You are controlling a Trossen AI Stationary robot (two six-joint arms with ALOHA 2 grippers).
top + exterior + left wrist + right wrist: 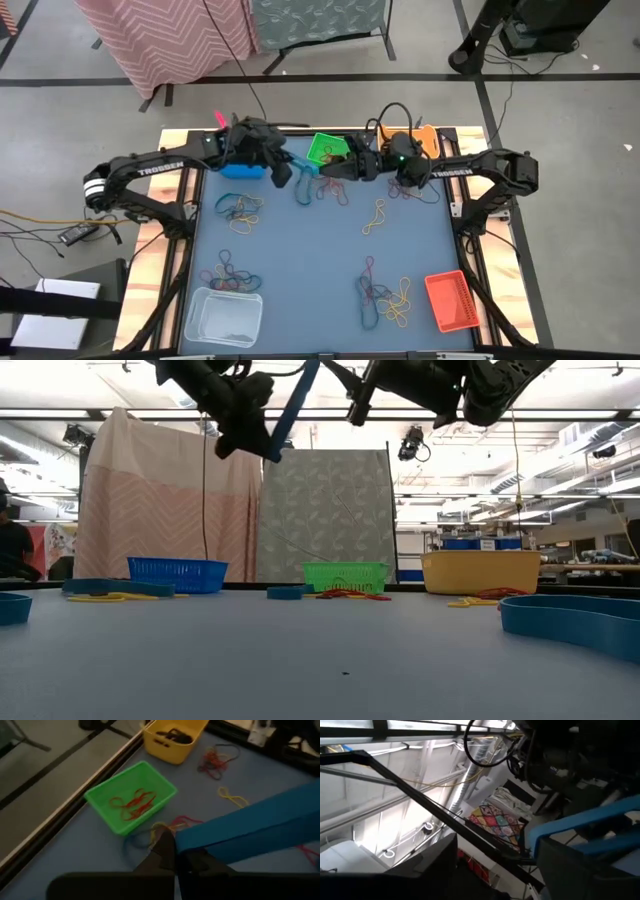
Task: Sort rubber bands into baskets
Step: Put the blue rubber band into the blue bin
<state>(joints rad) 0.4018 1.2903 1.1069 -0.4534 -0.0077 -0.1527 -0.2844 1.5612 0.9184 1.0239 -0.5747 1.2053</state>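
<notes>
My left gripper (283,172) and my right gripper (322,170) meet high over the table's far middle, in front of the green basket (325,150). A wide blue rubber band (305,166) runs between them, slanting upward in the low view (293,410). My left gripper (167,851) is shut on its lower end. My right gripper (492,870) is tipped upward with its fingers apart, and the band's other end (535,836) is at one of its fingers. The blue basket (243,170) lies partly under my left arm. Red bands (132,802) lie in the green basket (131,797). My left gripper pinches the blue band's end (186,842) between its two fingers. The band runs away from the fingers, lifted clear of the table and slanting up toward the right arm. My right gripper has the band's other end (542,834) against one finger (560,862). I cannot tell whether it is hooked over that finger. The other finger (432,865) stands apart from it.
The yellow-orange basket (420,140) stands at the far right, the red-orange basket (450,300) at the near right and the clear basket (225,315) at the near left. Heaps of mixed bands lie on the blue mat (240,210), (375,215), (230,275), (385,300).
</notes>
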